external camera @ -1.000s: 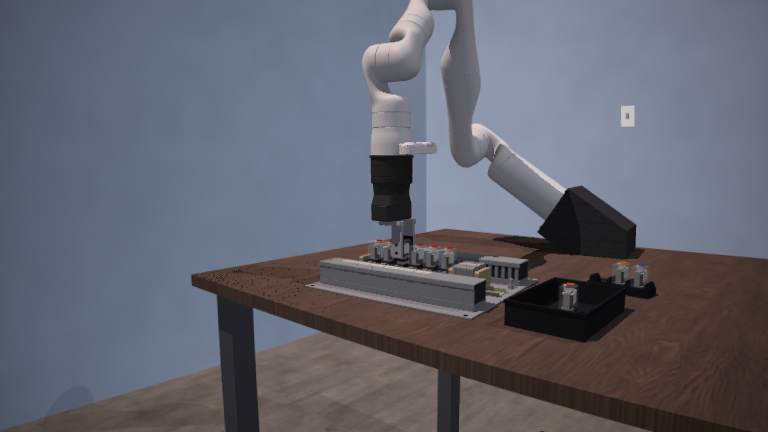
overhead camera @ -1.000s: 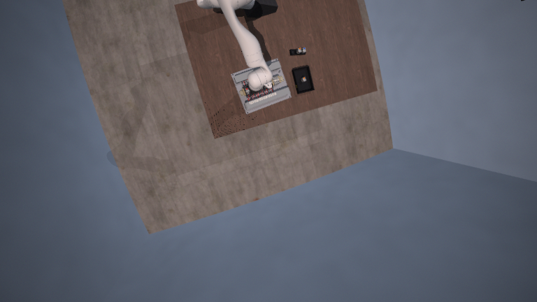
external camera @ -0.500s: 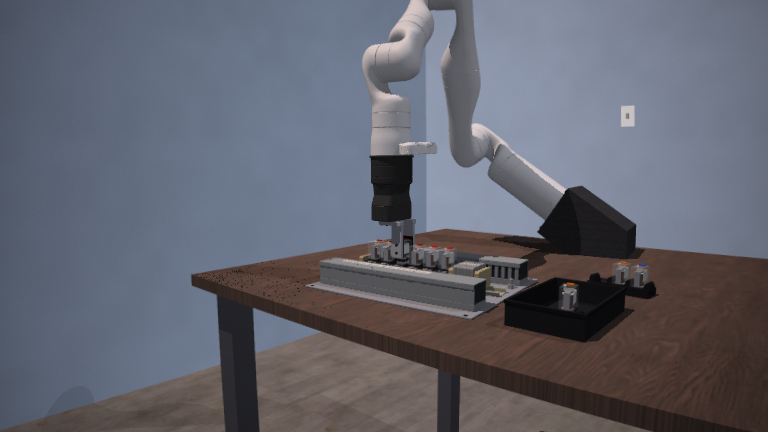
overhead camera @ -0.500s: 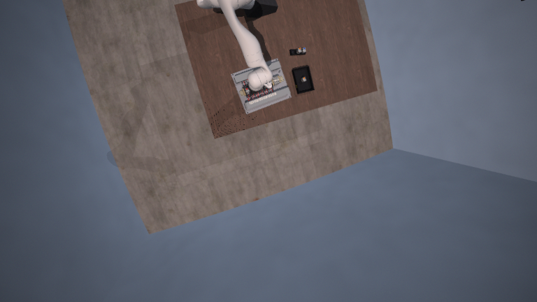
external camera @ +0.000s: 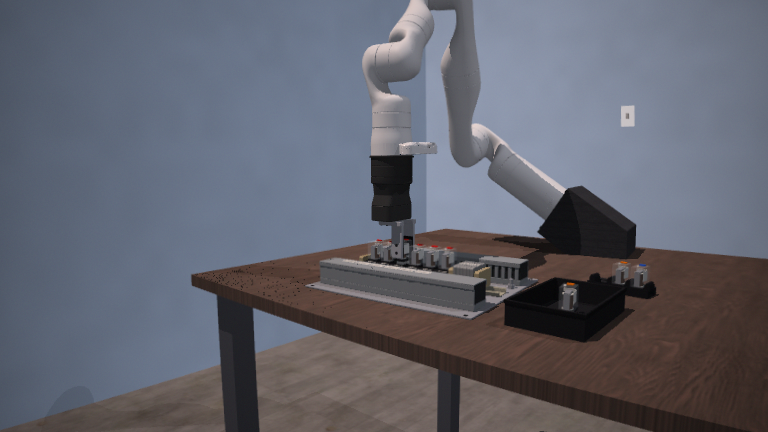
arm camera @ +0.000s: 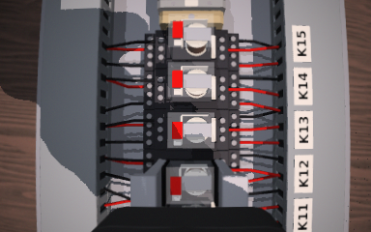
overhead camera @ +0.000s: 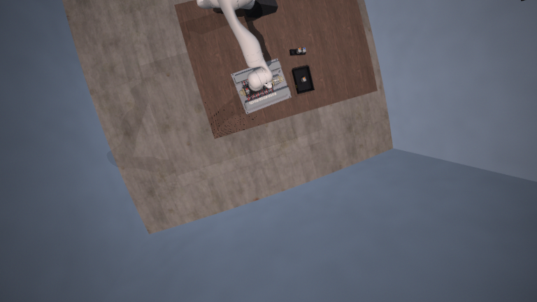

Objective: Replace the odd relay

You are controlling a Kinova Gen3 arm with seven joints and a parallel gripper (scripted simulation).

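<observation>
Red-buttoned relay [arm camera: 189, 185] fills the hand [external camera: 403, 254] [arm camera: 190, 176], neighboring relay [arm camera: 191, 130] close beside.

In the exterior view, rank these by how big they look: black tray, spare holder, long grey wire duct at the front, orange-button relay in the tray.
1. Front wire duct
2. Black tray
3. Spare holder
4. Orange-button relay

Duct versus tray is unsure: longer against deeper.
</observation>
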